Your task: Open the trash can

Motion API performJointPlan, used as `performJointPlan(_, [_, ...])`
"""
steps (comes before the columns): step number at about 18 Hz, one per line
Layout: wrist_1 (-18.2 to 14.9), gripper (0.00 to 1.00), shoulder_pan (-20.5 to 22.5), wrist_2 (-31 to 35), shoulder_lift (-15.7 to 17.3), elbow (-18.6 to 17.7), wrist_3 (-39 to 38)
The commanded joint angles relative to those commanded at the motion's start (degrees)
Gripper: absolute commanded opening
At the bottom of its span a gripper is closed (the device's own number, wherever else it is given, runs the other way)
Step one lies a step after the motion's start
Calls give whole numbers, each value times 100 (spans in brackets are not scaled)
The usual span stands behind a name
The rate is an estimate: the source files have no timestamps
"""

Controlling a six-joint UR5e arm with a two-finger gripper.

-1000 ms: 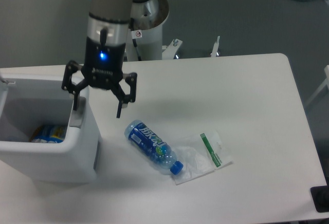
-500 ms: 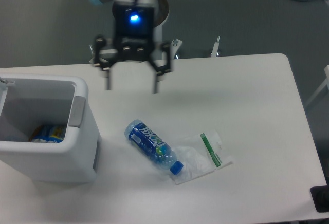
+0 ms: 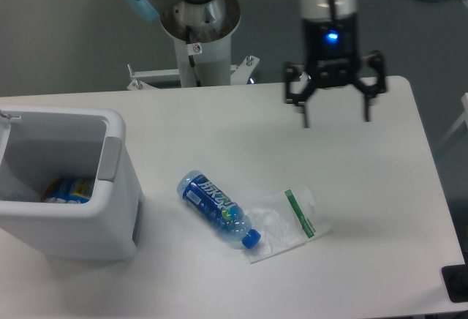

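The large boxy white plastic trash can (image 3: 69, 187) sits at the nine o'clock edge of the white table (image 3: 365, 187), its top uncovered so the inside shows, with a blue-labelled item (image 3: 67, 189) lying at the bottom. A grey latch tab (image 3: 109, 159) runs down the can's three o'clock rim. The black two-finger gripper (image 3: 335, 108) hangs above the table toward one o'clock, well apart from the can, its jaws spread wide and holding nothing, a blue light glowing on its wrist. Near the table's centre lies a clear plastic bottle with a blue label and blue cap (image 3: 218, 208), its cap end touching a crumpled clear plastic bag with a green strip (image 3: 289, 220).
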Motion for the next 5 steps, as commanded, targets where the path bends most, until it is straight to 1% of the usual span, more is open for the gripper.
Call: performJointPlan(5, [17,100,44,186,-106,26,98])
